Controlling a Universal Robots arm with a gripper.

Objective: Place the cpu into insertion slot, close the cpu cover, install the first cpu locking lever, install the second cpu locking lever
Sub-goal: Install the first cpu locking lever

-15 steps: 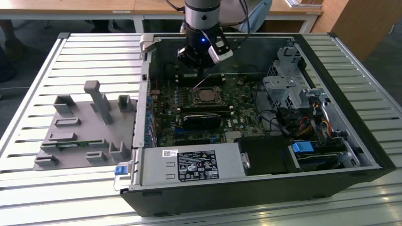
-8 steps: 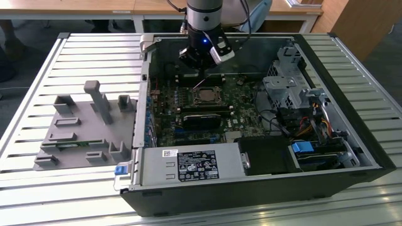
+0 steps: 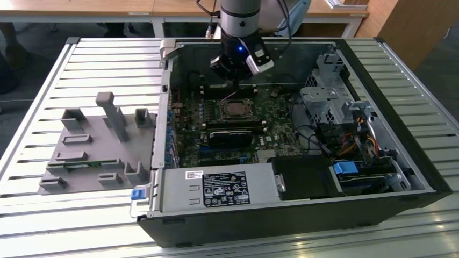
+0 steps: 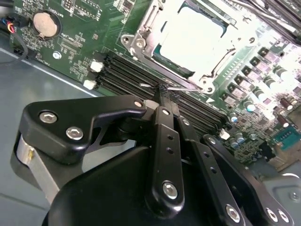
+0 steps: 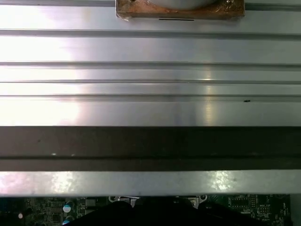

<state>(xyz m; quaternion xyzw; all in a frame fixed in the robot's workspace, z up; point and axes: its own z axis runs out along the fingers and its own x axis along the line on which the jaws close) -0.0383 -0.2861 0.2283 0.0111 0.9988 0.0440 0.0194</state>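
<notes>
The cpu (image 4: pixel 193 35) lies flat in the insertion slot (image 4: pixel 129 40), its pale metal top glaring bright. The silvery cpu cover (image 4: pixel 155 59) lies down around it, framing the chip. In the exterior view the slot (image 3: pixel 235 111) sits mid-board inside the open computer case, with my gripper (image 3: pixel 238 86) hanging just behind it. In the second wrist view my gripper (image 4: pixel 165 92) is shut, its black fingers (image 4: pixel 162 122) pressed together. Their tips meet a thin wire locking lever (image 4: pixel 183 88) running along the socket's edge by the memory slots.
Black memory slots (image 4: pixel 122 70) and a coin battery (image 4: pixel 45 24) flank the socket. A black card (image 3: pixel 233 134), power supply (image 3: pixel 215 188) and drive cage (image 3: pixel 330 102) crowd the case. A grey fixture tray (image 3: pixel 100 145) sits on the slatted aluminium table (image 3: pixel 57 215).
</notes>
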